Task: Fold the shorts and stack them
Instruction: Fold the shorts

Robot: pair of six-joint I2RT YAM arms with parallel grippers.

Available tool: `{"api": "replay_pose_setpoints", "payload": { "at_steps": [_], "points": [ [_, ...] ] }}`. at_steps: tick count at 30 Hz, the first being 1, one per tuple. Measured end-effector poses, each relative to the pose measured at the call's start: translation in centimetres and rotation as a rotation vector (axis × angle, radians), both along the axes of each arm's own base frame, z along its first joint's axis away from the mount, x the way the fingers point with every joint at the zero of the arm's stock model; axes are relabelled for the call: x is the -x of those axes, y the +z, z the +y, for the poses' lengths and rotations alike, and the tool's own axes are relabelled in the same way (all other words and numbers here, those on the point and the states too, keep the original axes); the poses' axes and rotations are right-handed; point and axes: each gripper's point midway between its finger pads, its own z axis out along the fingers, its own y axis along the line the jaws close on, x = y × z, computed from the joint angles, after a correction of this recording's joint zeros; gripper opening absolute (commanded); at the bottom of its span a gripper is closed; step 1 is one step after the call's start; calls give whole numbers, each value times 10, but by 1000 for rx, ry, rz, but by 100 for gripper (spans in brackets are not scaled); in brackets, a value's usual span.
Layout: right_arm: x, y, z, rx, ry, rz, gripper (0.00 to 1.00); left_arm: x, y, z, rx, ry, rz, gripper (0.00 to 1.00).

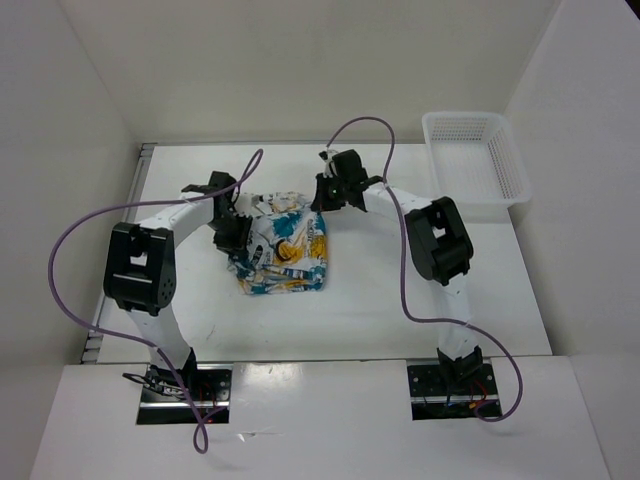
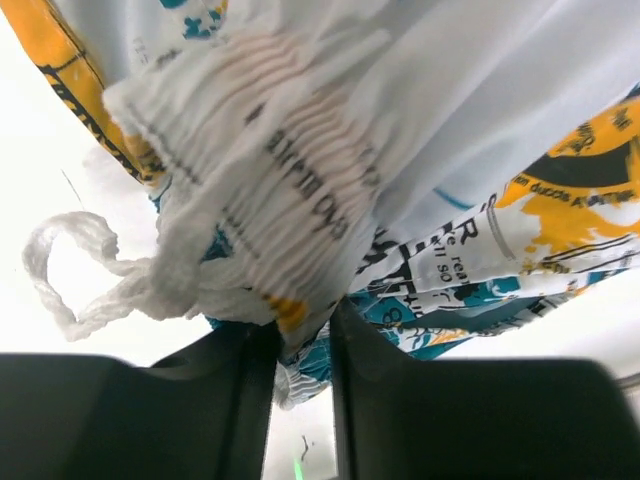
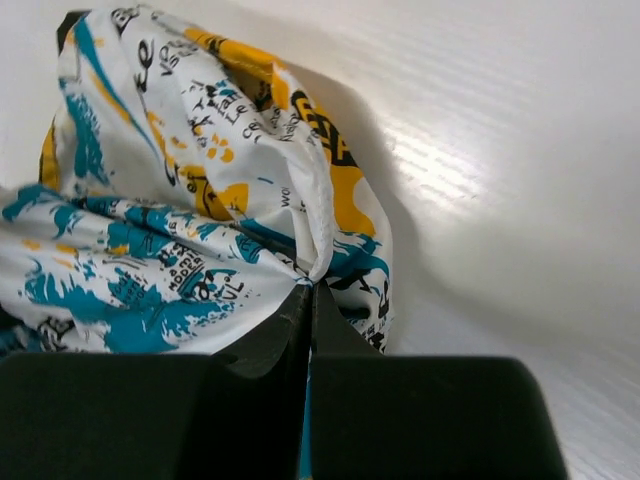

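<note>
- Teal-and-orange printed shorts (image 1: 283, 250) lie bunched at the middle of the white table (image 1: 400, 290), between both arms.
- Left gripper (image 2: 303, 340) pinches their gathered edge, jaws narrowly parted.
- Right gripper (image 3: 310, 295), clamped tight, nips a fold.

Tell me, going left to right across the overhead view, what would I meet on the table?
First the left gripper, then the shorts, then the right gripper, and last the white mesh basket.
</note>
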Motion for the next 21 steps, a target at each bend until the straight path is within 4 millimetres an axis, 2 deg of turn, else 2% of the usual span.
{"api": "replay_pose_setpoints", "payload": {
  "at_steps": [2,3,6,10,14,17,19,21],
  "points": [
    [-9,-1,-2,2,-51,0,0,-3,-2,-1,1,0,-4,38],
    [-11,-2,-3,3,-69,3,11,-3,-4,-1,1,-1,0,46],
    [-21,-1,-5,1,-116,2,49,0,-8,-1,0,0,20,58],
    [-37,16,-4,-13,-115,-39,60,0,-6,-5,21,-5,31,70],
    [-37,37,-11,-5,-130,-82,67,-27,24,-13,92,-5,-51,75],
    [-17,54,-27,6,-171,-87,67,-53,63,-13,159,3,-186,77],
    [3,66,-38,-3,-193,-81,67,-66,87,-10,188,9,-274,77],
    [26,72,-45,-5,-198,-72,69,-80,103,-5,193,19,-340,77]
  ]
}}
